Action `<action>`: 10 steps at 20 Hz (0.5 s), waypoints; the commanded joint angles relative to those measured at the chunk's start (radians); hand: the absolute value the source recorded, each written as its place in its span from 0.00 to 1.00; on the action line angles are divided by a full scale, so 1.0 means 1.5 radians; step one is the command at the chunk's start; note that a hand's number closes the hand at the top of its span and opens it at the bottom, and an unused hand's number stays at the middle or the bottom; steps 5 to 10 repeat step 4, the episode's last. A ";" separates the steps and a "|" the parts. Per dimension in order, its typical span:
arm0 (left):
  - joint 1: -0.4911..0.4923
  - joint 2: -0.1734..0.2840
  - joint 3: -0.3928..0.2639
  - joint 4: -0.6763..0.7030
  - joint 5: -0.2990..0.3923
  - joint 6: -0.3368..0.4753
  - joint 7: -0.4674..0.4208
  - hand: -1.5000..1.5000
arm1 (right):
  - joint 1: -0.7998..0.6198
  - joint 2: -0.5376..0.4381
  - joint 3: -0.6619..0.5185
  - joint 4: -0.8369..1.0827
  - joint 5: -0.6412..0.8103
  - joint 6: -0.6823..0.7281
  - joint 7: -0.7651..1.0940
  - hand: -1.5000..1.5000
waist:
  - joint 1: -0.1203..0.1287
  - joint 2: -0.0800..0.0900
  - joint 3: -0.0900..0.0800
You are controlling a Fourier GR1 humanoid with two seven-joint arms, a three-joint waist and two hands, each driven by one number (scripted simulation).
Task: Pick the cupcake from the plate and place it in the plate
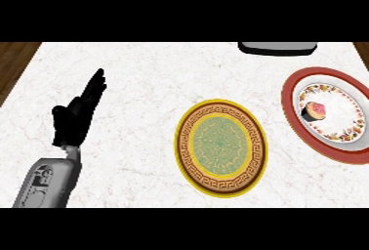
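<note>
Small pink-frosted cupcake (315, 111) is sitting on red-rimmed floral plate (293, 100) at far right, black left hand (74, 118) resting open, fingers straight, close together at left; risking frosting smear or tipping if fingers close off-centre before reaching yellow-rimmed green plate (220, 191).

Cupcake (315, 111): small, pink top, dark base, appears tilted. Sits left of centre on red plate (338, 149). Red plate: wide red rim, white floral inner band, at counter's right edge, partly cut off by view. Yellow plate (189, 155): yellow rim, brown key-pattern band, green patterned centre, nothing on it. Lies mid-counter toward near edge, left of red plate, not touching it.
</note>
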 commanded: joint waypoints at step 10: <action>0.000 -0.001 0.000 -0.007 0.002 -0.003 -0.006 0.50 | 0.021 -0.002 -0.011 -0.002 -0.013 0.050 -0.040 0.00 | 0.011 0.003 0.001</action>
